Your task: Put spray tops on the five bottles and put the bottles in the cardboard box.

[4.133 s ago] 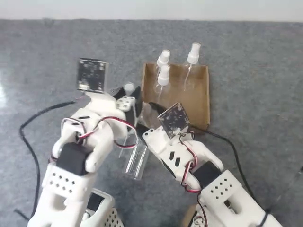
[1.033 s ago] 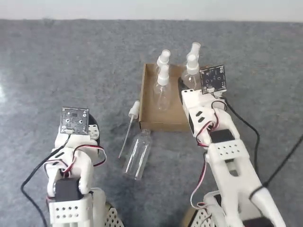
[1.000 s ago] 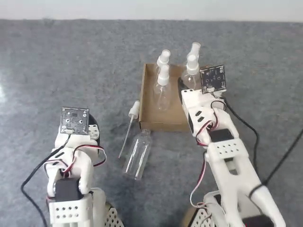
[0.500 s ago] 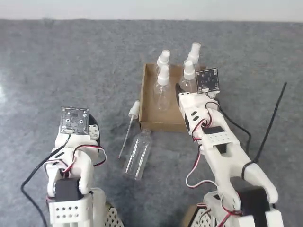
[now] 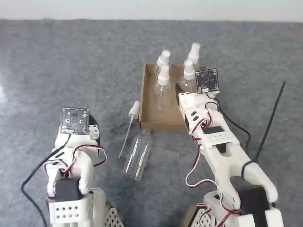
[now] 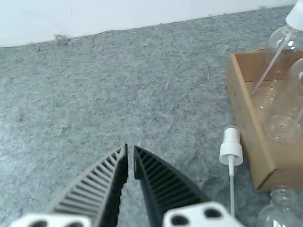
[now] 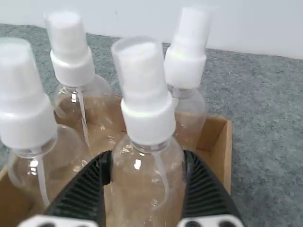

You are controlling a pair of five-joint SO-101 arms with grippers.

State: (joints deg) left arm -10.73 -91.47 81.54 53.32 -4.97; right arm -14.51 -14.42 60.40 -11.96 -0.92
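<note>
Right wrist view: right tool (image 7: 147, 161) clasps capped bottle (image 7: 147, 191) inside the cardboard box (image 7: 218, 138); left tool (image 6: 130, 150) closed, empty.

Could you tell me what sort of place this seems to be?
Probably a small robotics test bench: a grey felt-like table covering, a plain white wall behind, and the left arm and right arm with bare wiring beside a cardboard box.
</note>
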